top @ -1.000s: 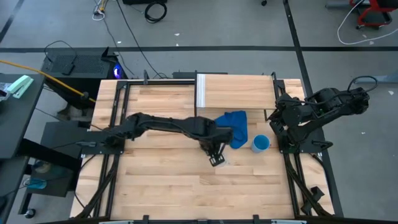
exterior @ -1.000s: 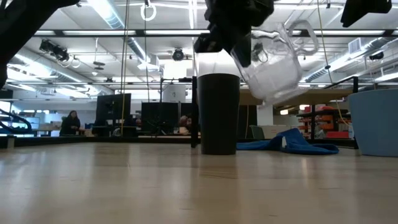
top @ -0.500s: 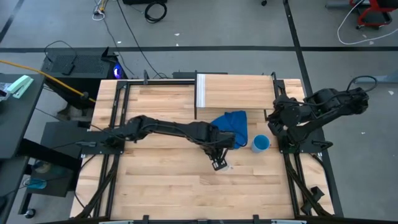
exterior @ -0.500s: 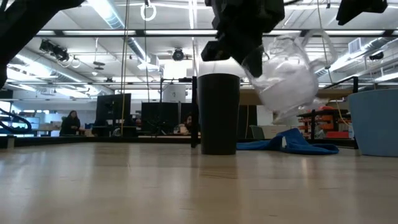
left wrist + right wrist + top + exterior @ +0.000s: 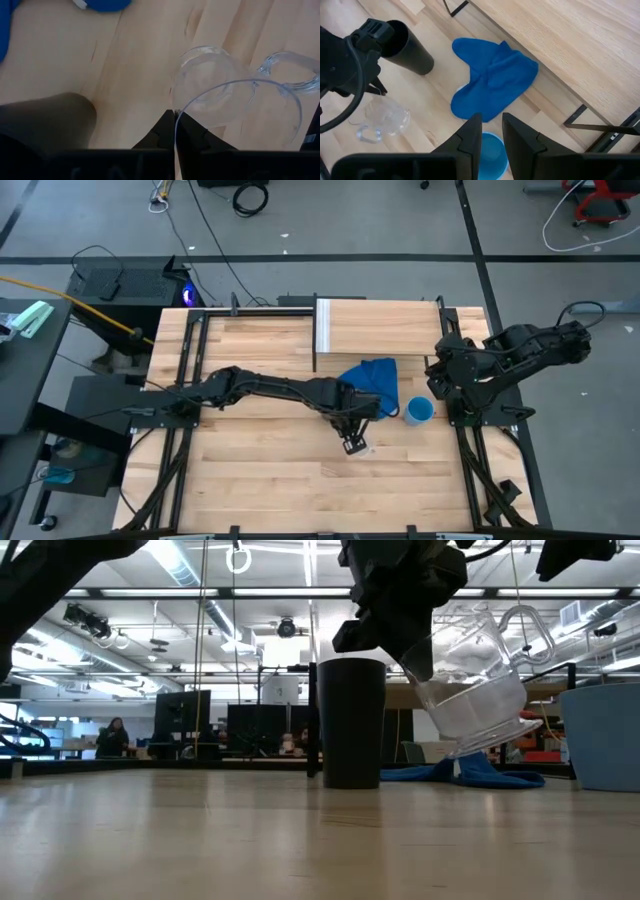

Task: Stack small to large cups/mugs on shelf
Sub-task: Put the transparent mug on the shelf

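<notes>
Shelf (image 5: 385,328): bare top, nothing stacked yet; all three cups left to place.
Left pincer (image 5: 350,443): closed on rim of clear glass (image 5: 475,680), glass tilted, lifted clear of bench (image 5: 250,480), mid-bench.
Black tumbler (image 5: 351,723): upright on bench, near blue cloth (image 5: 377,385).
Blue cup (image 5: 419,411): on bench beside cloth.
Right pincer (image 5: 492,132): fingers apart, empty, above blue cup.

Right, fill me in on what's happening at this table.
The left gripper is shut on the rim of the clear glass mug, holding it tilted in the air beside the black tumbler. The right gripper waits open above the blue cup. The shelf holds no cups yet.
</notes>
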`<state>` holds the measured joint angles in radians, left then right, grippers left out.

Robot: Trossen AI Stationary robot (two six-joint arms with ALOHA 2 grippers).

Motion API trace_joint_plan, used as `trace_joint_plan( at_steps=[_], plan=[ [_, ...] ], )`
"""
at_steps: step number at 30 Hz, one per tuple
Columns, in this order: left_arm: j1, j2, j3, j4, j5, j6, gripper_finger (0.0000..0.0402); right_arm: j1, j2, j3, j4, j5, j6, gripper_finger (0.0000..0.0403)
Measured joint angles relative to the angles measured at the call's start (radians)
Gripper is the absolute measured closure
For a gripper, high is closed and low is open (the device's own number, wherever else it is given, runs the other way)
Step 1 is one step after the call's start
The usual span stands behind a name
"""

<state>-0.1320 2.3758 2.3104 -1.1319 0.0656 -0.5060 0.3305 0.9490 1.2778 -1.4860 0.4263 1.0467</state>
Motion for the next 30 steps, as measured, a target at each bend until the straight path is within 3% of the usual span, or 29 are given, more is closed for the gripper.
trace_joint_plan(
  at_steps=[24, 30],
  plan=[
    [0.01, 0.063, 0.0, -0.053, 0.044, 0.029, 0.0396, 0.0, 0.008, 0.0, 0.003, 0.0, -0.028, 0.0318],
    [0.01, 0.063, 0.0, -0.039, 0.046, 0.032, 0.038, 0.0, 0.008, 0.0, 0.003, 0.0, -0.029, 0.0318]
  ],
)
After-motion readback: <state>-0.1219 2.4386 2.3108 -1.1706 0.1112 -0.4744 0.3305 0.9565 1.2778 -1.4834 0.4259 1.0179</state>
